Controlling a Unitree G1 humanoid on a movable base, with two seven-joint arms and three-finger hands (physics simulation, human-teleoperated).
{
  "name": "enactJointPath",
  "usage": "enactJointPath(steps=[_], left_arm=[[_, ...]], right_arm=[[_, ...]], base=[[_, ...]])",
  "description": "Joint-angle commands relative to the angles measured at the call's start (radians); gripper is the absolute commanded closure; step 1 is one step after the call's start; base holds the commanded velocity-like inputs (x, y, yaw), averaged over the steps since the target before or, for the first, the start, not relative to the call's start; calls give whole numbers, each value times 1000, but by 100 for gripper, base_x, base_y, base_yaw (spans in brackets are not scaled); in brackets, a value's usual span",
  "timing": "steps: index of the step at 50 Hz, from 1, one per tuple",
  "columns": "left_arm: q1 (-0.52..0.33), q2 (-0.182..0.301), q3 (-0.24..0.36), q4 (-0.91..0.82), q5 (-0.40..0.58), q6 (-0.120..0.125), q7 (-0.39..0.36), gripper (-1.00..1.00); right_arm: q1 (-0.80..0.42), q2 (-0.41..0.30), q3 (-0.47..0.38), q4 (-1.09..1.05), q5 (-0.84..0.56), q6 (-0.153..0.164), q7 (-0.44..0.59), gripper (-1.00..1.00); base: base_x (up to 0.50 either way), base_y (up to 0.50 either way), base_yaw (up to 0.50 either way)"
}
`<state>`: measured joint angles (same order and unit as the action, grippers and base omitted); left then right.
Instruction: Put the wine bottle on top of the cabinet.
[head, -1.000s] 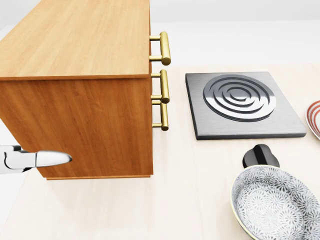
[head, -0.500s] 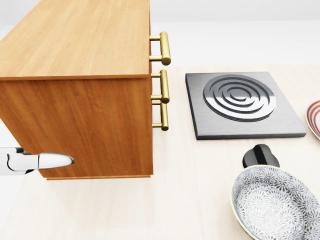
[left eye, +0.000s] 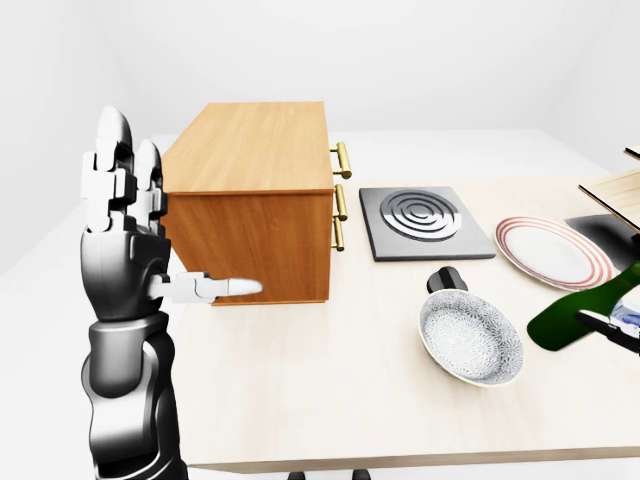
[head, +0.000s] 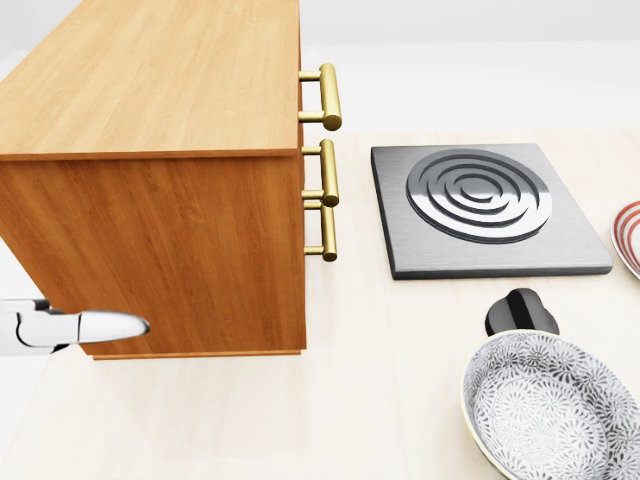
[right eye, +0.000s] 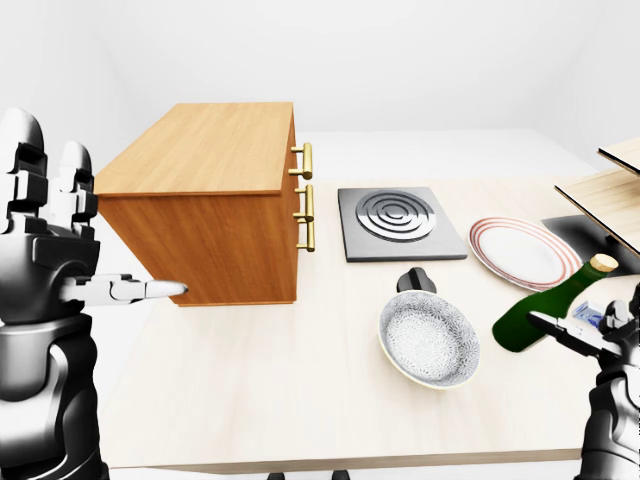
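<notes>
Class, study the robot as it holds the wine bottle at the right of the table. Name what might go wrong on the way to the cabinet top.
1. The wine bottle is tilted in the right hand; it may slip.
2. The patterned bowl, the black knob and the striped plate lie between the bottle and the cabinet; a low carry could strike them.
3. The raised, open left hand stands beside the cabinet and might hinder placement.
</notes>
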<state>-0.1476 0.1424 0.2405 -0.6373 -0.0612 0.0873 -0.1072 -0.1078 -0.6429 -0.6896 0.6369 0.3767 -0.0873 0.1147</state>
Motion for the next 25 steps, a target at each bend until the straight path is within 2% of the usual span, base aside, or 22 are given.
enactJointPath(steps=[1, 25], left_arm=[[7, -2, 0, -8, 0, 0, -6, -100], [13, -6, -3, -8, 2, 0, -12, -100]], right_arm=[[-44, -55, 74, 193, 48, 0, -7, -100], [-227, -117, 230, 491, 81, 0, -14, -100]], base=[[0, 0, 0], [0, 0, 0]])
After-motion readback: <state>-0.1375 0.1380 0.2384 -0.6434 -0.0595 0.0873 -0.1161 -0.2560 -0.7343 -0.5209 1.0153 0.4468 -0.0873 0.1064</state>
